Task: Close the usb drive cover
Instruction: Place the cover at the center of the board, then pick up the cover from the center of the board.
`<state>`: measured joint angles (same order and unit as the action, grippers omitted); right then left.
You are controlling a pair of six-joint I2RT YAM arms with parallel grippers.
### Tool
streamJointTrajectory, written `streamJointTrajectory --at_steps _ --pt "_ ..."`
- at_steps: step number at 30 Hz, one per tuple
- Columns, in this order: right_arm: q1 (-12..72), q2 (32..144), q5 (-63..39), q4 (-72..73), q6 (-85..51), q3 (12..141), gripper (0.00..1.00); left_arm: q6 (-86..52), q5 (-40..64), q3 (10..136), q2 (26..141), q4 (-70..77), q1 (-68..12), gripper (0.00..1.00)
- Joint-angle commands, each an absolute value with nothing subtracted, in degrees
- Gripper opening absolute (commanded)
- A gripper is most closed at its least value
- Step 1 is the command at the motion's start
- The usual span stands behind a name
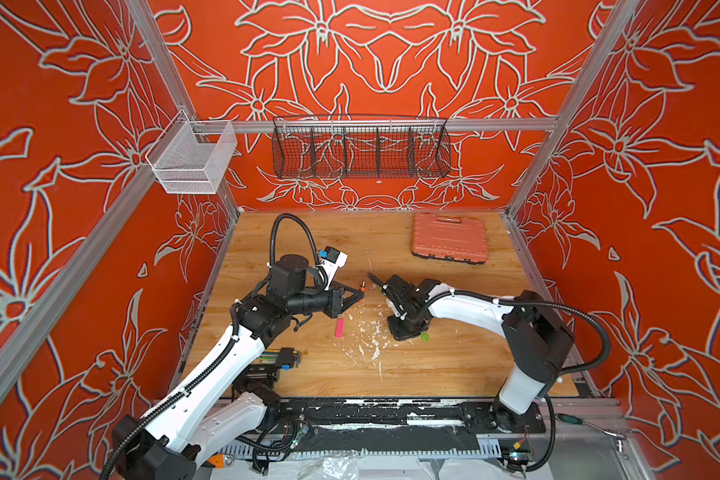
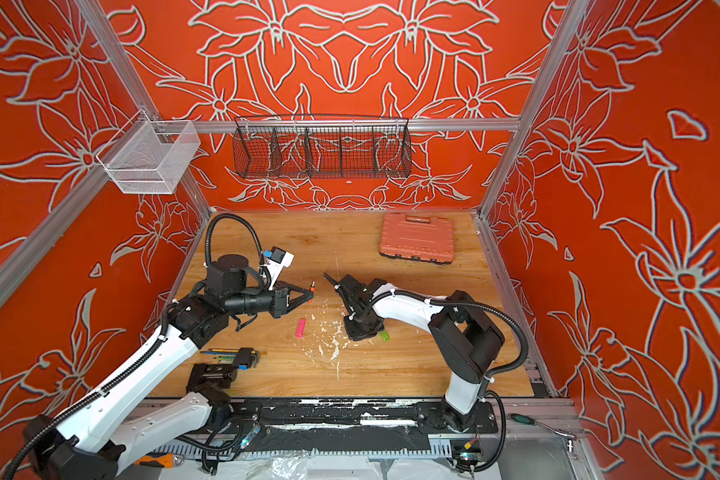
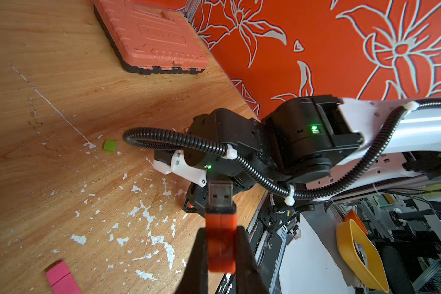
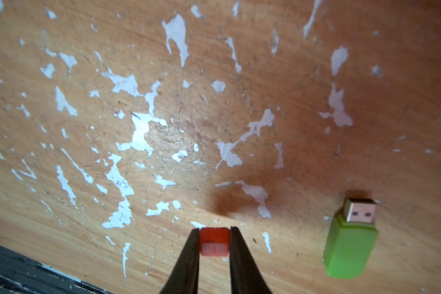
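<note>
Left gripper (image 3: 220, 230) was seen clamped tight on the body of the orange usb drive (image 3: 220, 216). The drive was held in the air above the table (image 1: 433, 365), near its middle. Its metal plug (image 3: 220, 193) was bare and pointed away from the wrist, with the right arm beyond it.

Right gripper (image 4: 214, 230) was found nearly closed, with both fingers pressed against a small orange cover (image 4: 214, 241) pinched at the very tips, low over the flaked paint of the table. Whether the cover was lifted or resting on the wood could not be told. An uncapped green drive (image 4: 349, 244) was noted lying just beside it, and a pink drive (image 1: 339, 327) between the two arms — neither was touched.

Step judged: cover and drive each gripped, well apart, mating not yet begun. The next move was judged to call for the cover to be raised and turned so that its open mouth faces the plug. It would then be lined up on the plug's axis and pushed straight on — so thin a pinch at the tips may let the cover twist if it is met off-centre
</note>
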<state>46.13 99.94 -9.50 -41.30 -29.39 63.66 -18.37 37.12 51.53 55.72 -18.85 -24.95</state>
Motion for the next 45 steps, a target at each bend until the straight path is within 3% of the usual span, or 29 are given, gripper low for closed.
streamJointTrajectory --at_steps 1,18,31,45 --pt "46.56 102.21 -7.82 -43.70 -30.07 64.60 0.26 -17.69 37.25 51.32 55.63 -19.16 -24.30 0.04" --pt "46.58 102.13 -6.37 -47.08 -26.15 71.25 0.41 -16.43 37.92 52.19 55.55 -20.56 -22.78 0.04" --pt "47.62 104.96 -5.79 -50.22 -22.78 72.64 0.40 -16.52 38.23 51.73 55.06 -20.85 -22.06 0.04" --pt "49.80 112.94 1.20 -56.67 -21.08 77.34 0.37 -16.87 39.15 52.16 54.81 -21.26 -21.97 0.05"
